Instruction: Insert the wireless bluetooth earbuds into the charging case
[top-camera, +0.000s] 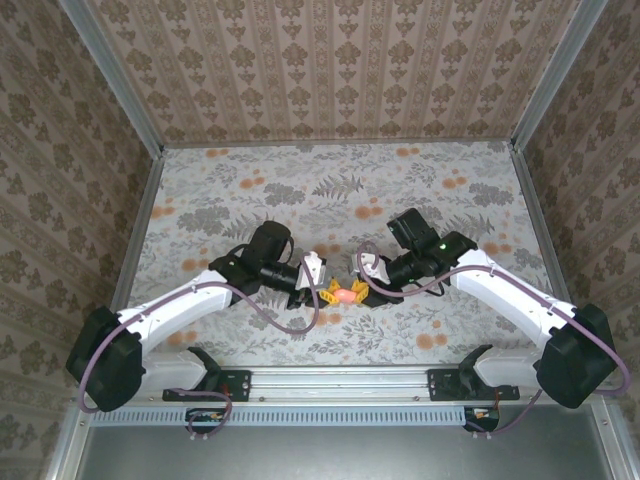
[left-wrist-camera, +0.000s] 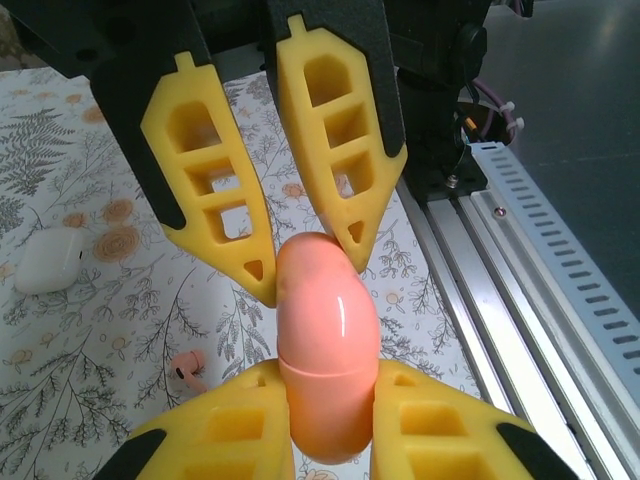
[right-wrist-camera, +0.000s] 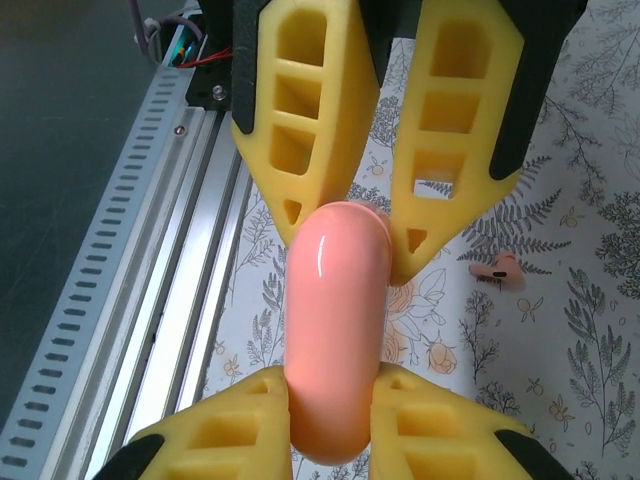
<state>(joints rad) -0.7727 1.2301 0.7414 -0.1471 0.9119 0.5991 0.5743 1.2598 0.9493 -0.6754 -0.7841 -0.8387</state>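
Floral-patterned worktop (top-camera: 330, 190) carries two arms that meet near its front edge. The left fingers (left-wrist-camera: 225, 425) and right fingers (right-wrist-camera: 445, 425) pinch opposite ends of a glossy pink capsule-shaped plastic charging case (left-wrist-camera: 325, 340), apparently held clear of the surface. A white rounded case (left-wrist-camera: 45, 260) lies well apart. Two tiny pink earbuds lie loose on the worktop. They look light, smooth and probably slippery, so each is best pinched across its stubby body.
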